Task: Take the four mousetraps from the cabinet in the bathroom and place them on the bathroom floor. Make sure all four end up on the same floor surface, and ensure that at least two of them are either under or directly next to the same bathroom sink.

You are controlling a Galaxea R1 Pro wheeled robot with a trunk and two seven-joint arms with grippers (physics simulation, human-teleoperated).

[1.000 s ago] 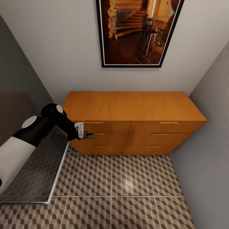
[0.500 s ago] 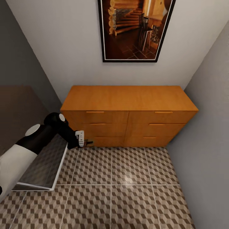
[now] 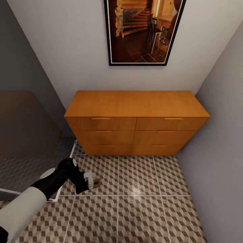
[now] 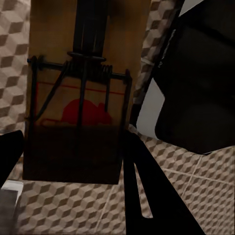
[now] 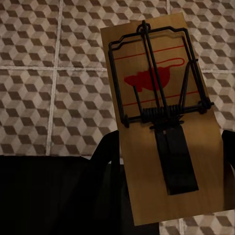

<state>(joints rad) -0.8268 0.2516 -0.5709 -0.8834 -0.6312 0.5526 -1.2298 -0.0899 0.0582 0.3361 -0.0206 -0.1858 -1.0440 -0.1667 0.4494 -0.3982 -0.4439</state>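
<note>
The orange-brown cabinet [image 3: 135,104] stands against the back wall with all six drawers closed. My left gripper [image 3: 92,183] hangs well above the cube-patterned bathroom floor [image 3: 145,202], shut on a mousetrap [image 3: 97,184]. In the left wrist view that tan board with wire and a red mouse print [image 4: 54,58] sits between my dark fingers [image 4: 147,196]. In the right wrist view my right gripper [image 5: 169,161] is shut on a second mousetrap [image 5: 142,181], held above the tiles [image 5: 44,98]. The sink is out of view.
A framed picture [image 3: 145,30] hangs above the cabinet. A grey wall [image 3: 222,135] closes the right side. A dark glassy panel with a white frame [image 3: 30,141] stands on the left, close to my left arm.
The view first pulled back from the cabinet. My left arm then dropped from the cabinet's left drawers down and back over the open floor, still holding its mousetrap.
</note>
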